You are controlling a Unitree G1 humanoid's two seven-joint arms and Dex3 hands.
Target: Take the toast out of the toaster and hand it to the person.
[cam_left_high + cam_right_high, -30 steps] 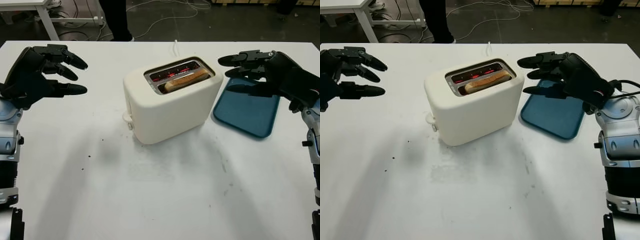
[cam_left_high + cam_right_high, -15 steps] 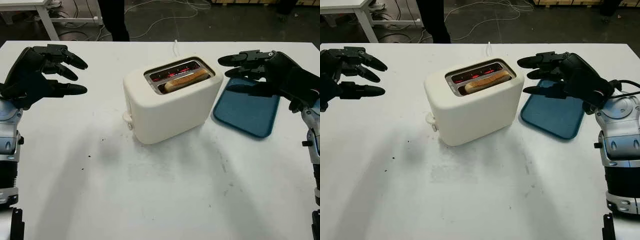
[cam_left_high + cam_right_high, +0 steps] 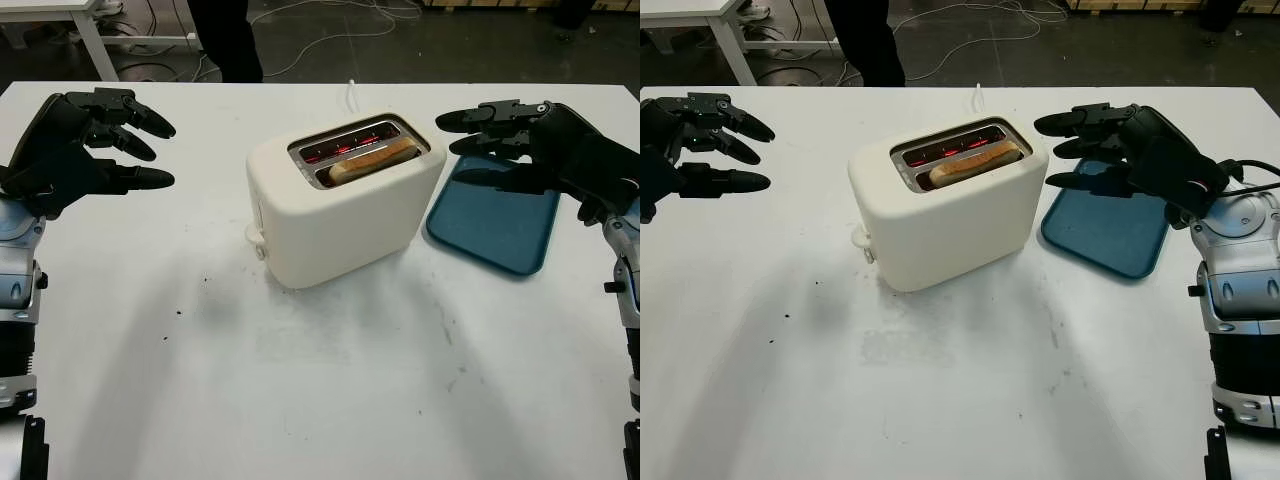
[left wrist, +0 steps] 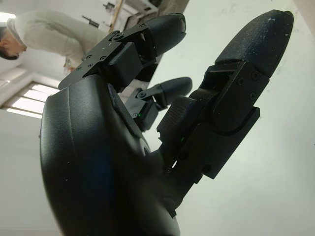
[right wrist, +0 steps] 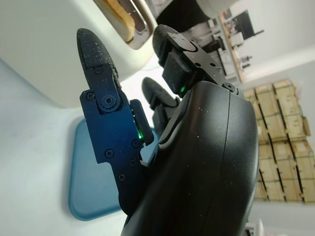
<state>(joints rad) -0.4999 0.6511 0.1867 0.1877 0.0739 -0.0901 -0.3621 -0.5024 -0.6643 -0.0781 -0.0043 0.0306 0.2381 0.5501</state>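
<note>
Inside the toaster [image 3: 345, 205] the toast [image 3: 372, 160] sits untouched; left robot hand [image 3: 85, 150] and right robot hand [image 3: 530, 145] hover open, holding nothing, so everything remains.

A white table [image 3: 330, 400] fills the foreground, with a dark floor [image 3: 450, 50] beyond its far edge carrying loose white cables [image 3: 330, 25]. A second white table [image 3: 85, 25] stands at far left, and a person's dark legs [image 3: 228, 40] stand just beyond the table.
</note>
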